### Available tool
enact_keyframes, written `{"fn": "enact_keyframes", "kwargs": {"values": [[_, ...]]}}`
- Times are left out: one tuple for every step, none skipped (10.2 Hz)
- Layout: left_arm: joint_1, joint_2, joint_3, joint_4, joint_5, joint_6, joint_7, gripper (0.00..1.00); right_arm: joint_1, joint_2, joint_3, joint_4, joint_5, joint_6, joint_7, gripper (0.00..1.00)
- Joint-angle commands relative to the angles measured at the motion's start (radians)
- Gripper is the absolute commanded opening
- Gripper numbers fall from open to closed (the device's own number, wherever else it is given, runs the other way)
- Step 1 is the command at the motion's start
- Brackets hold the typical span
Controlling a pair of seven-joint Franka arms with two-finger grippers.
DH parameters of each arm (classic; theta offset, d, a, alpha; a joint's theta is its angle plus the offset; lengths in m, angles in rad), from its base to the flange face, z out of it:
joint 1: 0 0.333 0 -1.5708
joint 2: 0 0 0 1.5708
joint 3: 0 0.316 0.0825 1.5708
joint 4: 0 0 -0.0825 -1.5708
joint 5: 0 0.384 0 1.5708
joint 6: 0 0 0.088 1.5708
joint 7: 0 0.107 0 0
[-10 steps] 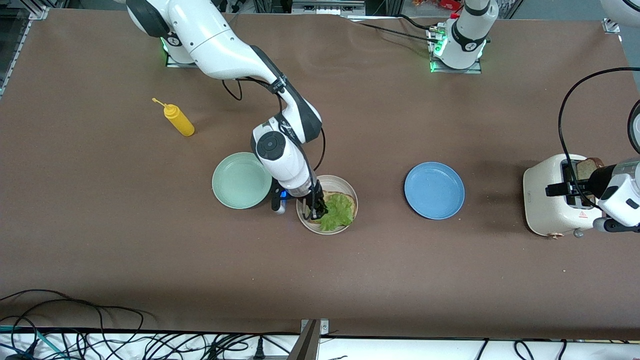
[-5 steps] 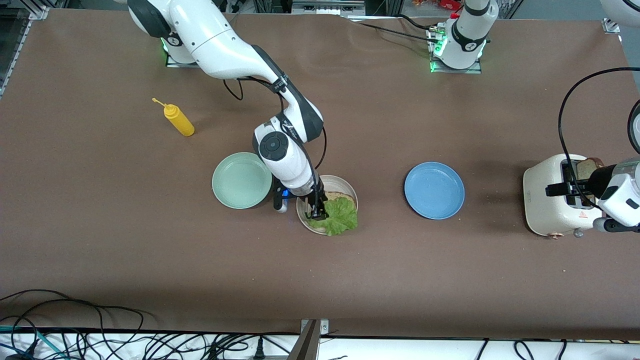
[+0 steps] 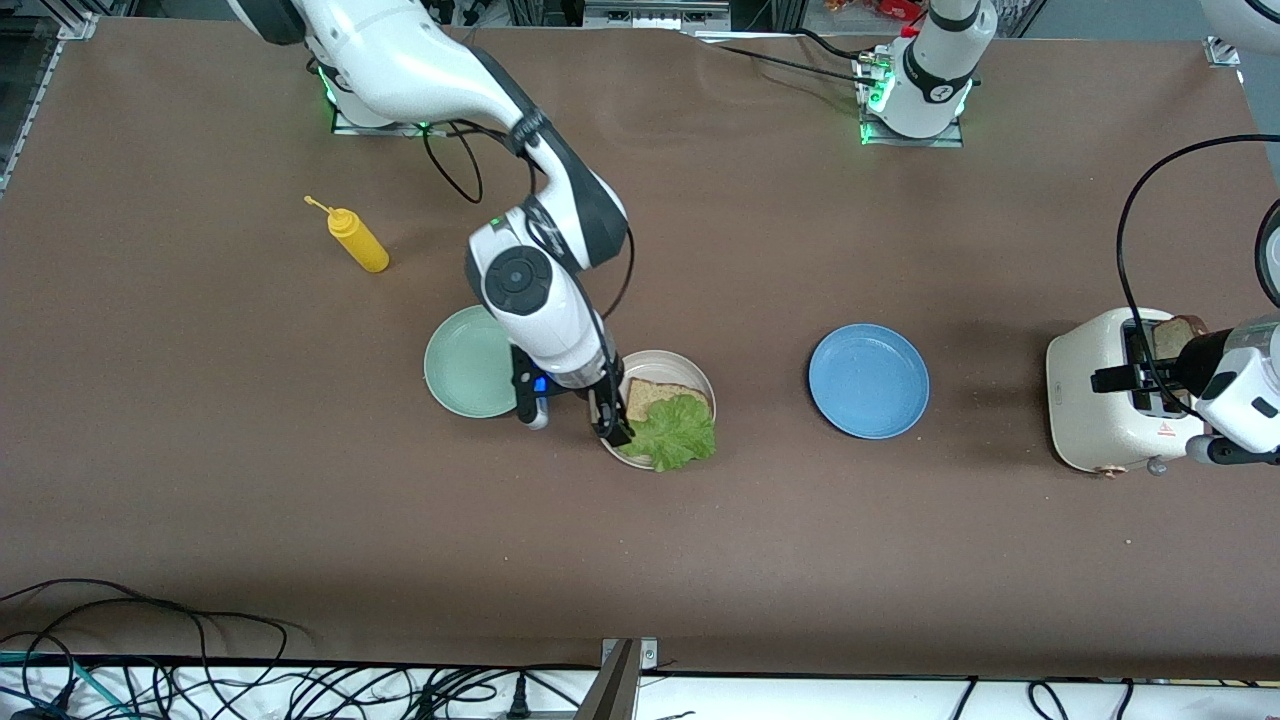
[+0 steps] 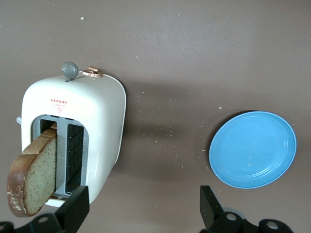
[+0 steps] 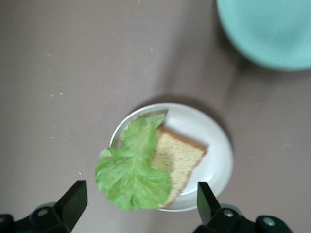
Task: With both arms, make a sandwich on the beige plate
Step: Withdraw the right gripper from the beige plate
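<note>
Right gripper (image 3: 610, 418) hangs over the plate (image 3: 690, 372), jaws wide, empty. Left gripper (image 4: 141, 213) waits over the toaster (image 4: 97, 121), jaws wide, empty.

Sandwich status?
Done: bread slice and lettuce lie on the beige plate, the lettuce overhanging its rim. In hand: nothing; the right tool is open over the plate. Left: second slice sits in the toaster, the left tool open over it.
</note>
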Motion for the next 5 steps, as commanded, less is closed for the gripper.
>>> {"fn": "enact_keyframes", "kwargs": {"values": [[-0.002, -0.015, -0.001, -0.005, 0.033, -0.005, 0.004, 1.0, -0.067, -0.125, -0.012, -0.032, -0.002, -0.218, -0.228, 1.0], [-0.002, -0.015, -0.001, -0.006, 0.033, -0.005, 0.004, 1.0, -0.111, -0.163, -0.012, -0.032, 0.001, -0.315, -0.346, 1.0], [-0.004, -0.015, -0.001, -0.008, 0.032, -0.005, 0.002, 1.0, -0.158, -0.197, -0.012, -0.032, 0.001, -0.405, -0.474, 1.0], [-0.004, -0.015, -0.003, -0.01, 0.032, -0.005, 0.002, 1.0, -0.206, -0.226, -0.012, -0.032, 0.001, -0.49, -0.584, 1.0], [-0.004, -0.015, -0.003, -0.01, 0.032, -0.005, 0.002, 1.0, -0.249, -0.246, -0.015, -0.032, 0.001, -0.576, -0.702, 1.0]]}}
